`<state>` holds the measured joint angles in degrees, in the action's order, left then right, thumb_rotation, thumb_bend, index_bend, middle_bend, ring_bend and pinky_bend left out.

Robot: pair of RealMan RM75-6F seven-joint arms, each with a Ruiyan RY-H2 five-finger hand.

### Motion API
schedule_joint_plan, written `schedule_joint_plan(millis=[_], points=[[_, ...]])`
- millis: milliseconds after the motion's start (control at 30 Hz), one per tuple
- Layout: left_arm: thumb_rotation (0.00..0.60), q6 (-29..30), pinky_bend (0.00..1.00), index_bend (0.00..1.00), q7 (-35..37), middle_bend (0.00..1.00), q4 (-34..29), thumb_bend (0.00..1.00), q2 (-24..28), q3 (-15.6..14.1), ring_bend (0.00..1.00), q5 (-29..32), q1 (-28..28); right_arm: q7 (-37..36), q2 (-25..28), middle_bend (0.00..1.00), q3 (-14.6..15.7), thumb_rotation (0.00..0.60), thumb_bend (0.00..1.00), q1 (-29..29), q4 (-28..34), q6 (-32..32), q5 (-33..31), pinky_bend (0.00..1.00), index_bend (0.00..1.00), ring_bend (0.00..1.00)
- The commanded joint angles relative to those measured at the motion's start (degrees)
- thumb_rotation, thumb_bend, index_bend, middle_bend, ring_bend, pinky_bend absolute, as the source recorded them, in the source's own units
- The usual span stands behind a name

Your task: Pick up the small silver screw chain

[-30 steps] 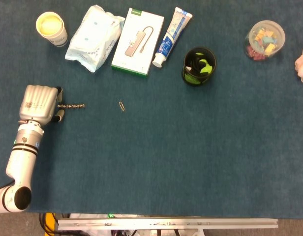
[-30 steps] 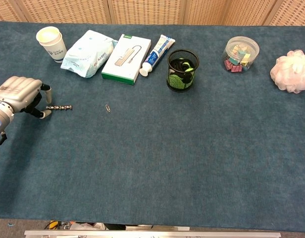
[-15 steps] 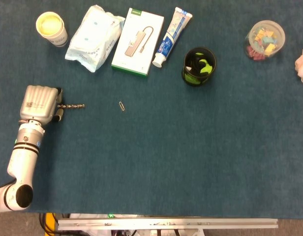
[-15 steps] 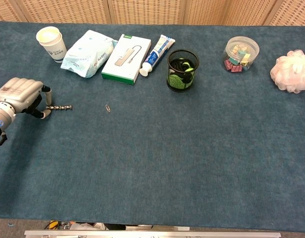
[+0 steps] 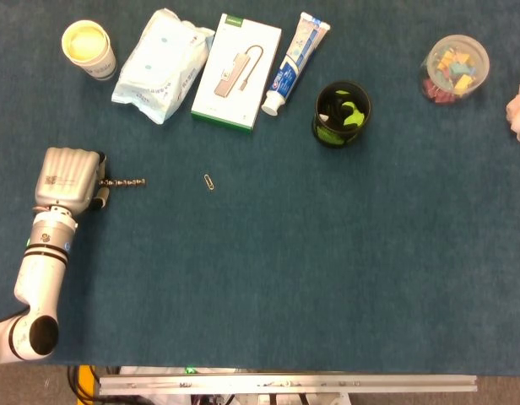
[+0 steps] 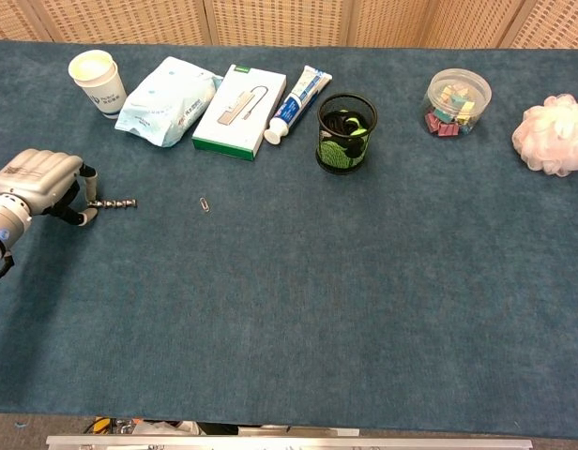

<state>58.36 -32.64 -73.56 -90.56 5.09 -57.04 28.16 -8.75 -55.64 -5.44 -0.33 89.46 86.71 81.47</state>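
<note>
The small silver screw chain (image 5: pixel 127 181) (image 6: pixel 117 202) lies straight on the blue table cloth at the far left. My left hand (image 5: pixel 67 179) (image 6: pixel 38 181) sits at the chain's left end with its fingers curled in. Its thumb and a finger pinch that end, while the rest of the chain stretches to the right along the cloth. The pinch itself is in plain view in the chest picture. My right hand does not show in either view.
A paper clip (image 5: pixel 209 181) lies right of the chain. Along the back stand a paper cup (image 5: pixel 89 47), a tissue pack (image 5: pixel 161 66), a white box (image 5: pixel 236 71), a toothpaste tube (image 5: pixel 294 61), a black mesh cup (image 5: pixel 342 113), a clip jar (image 5: pixel 454 67) and a pink puff (image 6: pixel 554 134).
The left hand's thumb has drawn in a little toward the chain's left end. The chain has barely shifted.
</note>
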Motion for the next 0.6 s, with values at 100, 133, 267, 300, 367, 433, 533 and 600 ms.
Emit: schedule_joint_plan(millis=[100, 133, 267, 300, 367, 433, 533, 600], points=[[0.600, -0.10, 0.95, 0.53, 0.01, 0.84, 0.45, 0.31, -0.29, 0.07, 0.87, 0.27, 0.20, 0.00, -0.02, 0.29, -0.05, 0.600, 0.00, -0.07, -0.01, 0.00, -0.13, 0.19, 0.12, 0.13], [0.600, -0.11, 0.95, 0.53, -0.03, 0.84, 0.51, 0.31, -0.33, 0.10, 0.87, 0.35, 0.26, -0.01, -0.02, 0.29, -0.06, 0.600, 0.00, -0.11, -0.01, 0.02, -0.17, 0.19, 0.12, 0.13], [0.600, -0.23, 0.95, 0.54, -0.25, 0.84, 0.59, 0.31, -0.42, 0.15, 0.87, 0.66, 0.47, -0.07, -0.03, 0.29, -0.07, 0.600, 0.00, -0.22, 0.00, 0.13, -0.19, 0.19, 0.12, 0.13], [0.600, -0.26, 0.95, 0.54, -0.28, 0.84, 0.58, 0.31, -0.41, 0.15, 0.87, 0.70, 0.51, -0.10, -0.03, 0.29, -0.07, 0.600, 0.00, -0.25, -0.01, 0.17, -0.17, 0.19, 0.12, 0.13], [0.600, -0.33, 0.95, 0.54, -0.36, 0.84, 0.40, 0.33, -0.34, 0.20, 0.87, 0.91, 0.61, -0.17, -0.05, 0.29, -0.08, 0.600, 0.00, -0.32, -0.04, 0.24, -0.16, 0.19, 0.12, 0.13], [0.600, -0.30, 0.95, 0.54, -0.39, 0.84, 0.11, 0.34, -0.19, 0.29, 0.87, 1.06, 0.69, -0.30, -0.09, 0.29, -0.09, 0.600, 0.00, -0.38, -0.13, 0.30, -0.18, 0.19, 0.12, 0.13], [0.600, -0.29, 0.95, 0.55, -0.41, 0.84, -0.38, 0.36, 0.11, 0.35, 0.87, 1.28, 0.75, -0.42, -0.11, 0.29, -0.09, 0.600, 0.00, -0.48, -0.17, 0.41, -0.16, 0.19, 0.12, 0.14], [0.600, -0.40, 0.95, 0.55, -0.38, 0.84, -0.85, 0.36, 0.44, 0.37, 0.87, 1.49, 0.80, -0.55, -0.14, 0.29, -0.10, 0.600, 0.00, -0.58, -0.25, 0.55, -0.13, 0.19, 0.12, 0.14]])
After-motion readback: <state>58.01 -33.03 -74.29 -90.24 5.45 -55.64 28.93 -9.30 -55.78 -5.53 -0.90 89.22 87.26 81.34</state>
